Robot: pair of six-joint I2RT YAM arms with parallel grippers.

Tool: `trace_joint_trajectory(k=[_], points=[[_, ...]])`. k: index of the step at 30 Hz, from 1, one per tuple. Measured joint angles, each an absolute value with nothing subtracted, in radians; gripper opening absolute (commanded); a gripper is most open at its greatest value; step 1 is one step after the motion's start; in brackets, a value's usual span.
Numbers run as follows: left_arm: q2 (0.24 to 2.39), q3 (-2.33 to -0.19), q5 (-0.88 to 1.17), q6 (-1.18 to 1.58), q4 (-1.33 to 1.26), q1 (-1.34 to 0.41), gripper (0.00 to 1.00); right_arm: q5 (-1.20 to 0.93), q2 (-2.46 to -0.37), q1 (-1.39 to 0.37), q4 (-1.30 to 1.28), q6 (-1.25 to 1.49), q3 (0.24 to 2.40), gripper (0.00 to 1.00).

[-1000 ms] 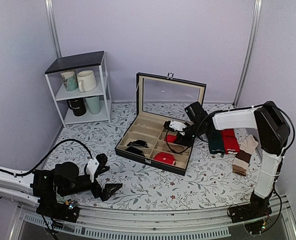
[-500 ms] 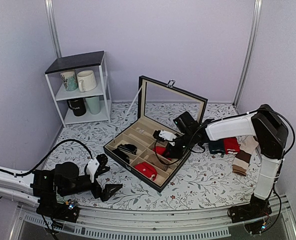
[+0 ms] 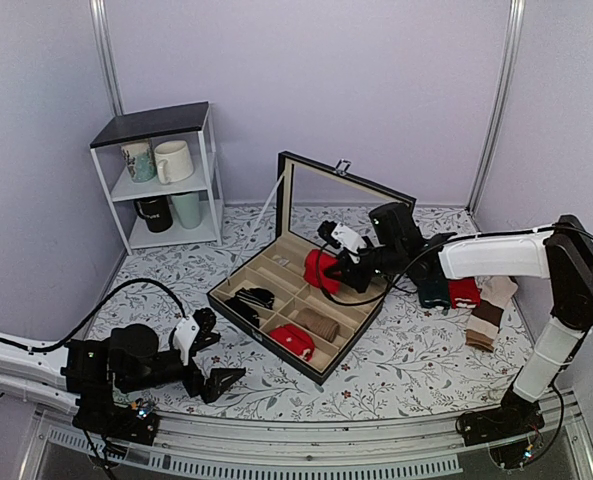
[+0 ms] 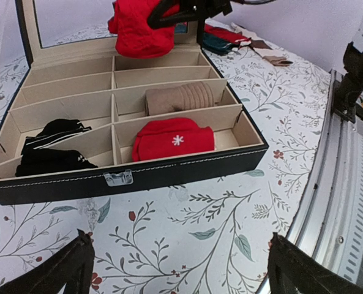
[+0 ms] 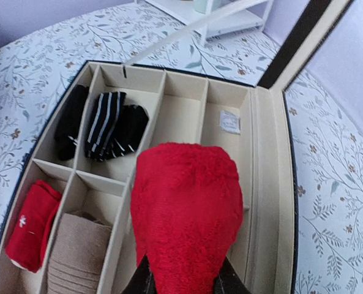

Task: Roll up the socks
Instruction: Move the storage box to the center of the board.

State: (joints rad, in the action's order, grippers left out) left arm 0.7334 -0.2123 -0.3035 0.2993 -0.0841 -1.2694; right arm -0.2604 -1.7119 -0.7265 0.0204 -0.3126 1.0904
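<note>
Red socks (image 5: 187,202) clamped in right hand (image 5: 184,280)

Left arm (image 3: 126,362) lies folded low, left gripper (image 3: 216,350) spread wide; right arm (image 3: 496,255) reaches forward. Right gripper (image 3: 338,258) pinches a red sock bundle (image 5: 187,208).

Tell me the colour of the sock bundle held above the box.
Bright red; the sock bundle shows best in the right wrist view.

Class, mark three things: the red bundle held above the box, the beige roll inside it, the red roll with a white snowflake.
red bundle (image 5: 187,208): right wrist view, middle of its front.
beige roll (image 4: 178,98): left wrist view, ribbed top.
snowflake roll (image 4: 163,142): left wrist view, beside the snowflake.
</note>
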Motion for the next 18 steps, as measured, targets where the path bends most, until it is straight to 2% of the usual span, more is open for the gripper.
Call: trace_joint_trajectory(k=[11, 18], points=[[0.733, -0.212, -0.299, 0.299, -0.084, -1.269, 1.0, 0.033, -1.716, -0.731, 0.167, -0.262, 0.919, 0.01], [0.733, -0.212, -0.3, 0.3, -0.084, -1.269, 0.99, 0.105, -1.716, -0.761, 0.201, -0.304, 0.902, 0.01]])
